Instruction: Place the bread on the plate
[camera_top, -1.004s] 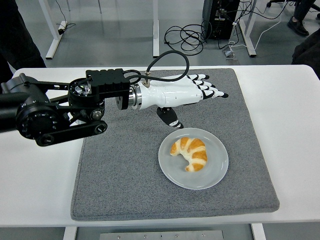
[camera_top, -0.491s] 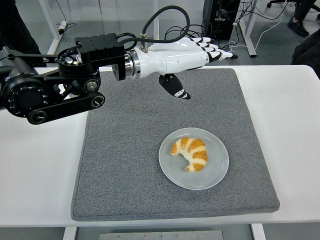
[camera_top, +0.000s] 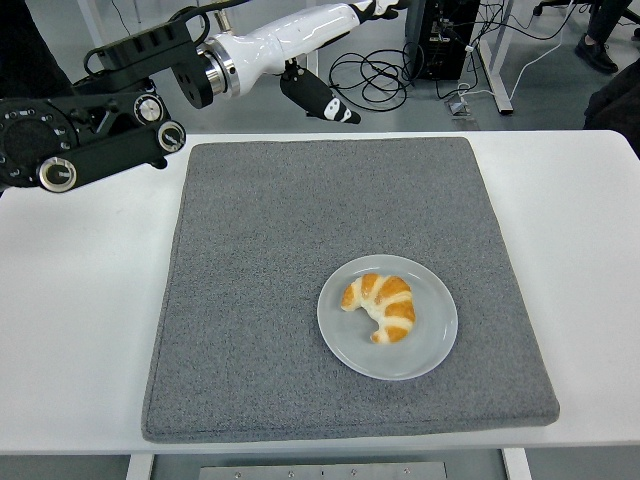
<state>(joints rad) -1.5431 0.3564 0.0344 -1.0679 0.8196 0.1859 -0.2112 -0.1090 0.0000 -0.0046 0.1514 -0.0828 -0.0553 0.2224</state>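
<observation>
A golden croissant lies on the round grey plate, which sits on the grey mat right of the middle. My left hand is raised high above the mat's far edge, well away from the plate. Its white fingers are stretched out flat and hold nothing, with the fingertips partly cut off by the picture's top. The black left arm comes in from the upper left. My right arm is out of view.
The mat covers most of the white table. Beyond the far edge are cables on the floor and table legs. A person's dark clothing shows at the top left and right corners.
My left hand has lifted up and back from just above the plate to beyond the mat's far edge. The croissant and plate have not moved.
</observation>
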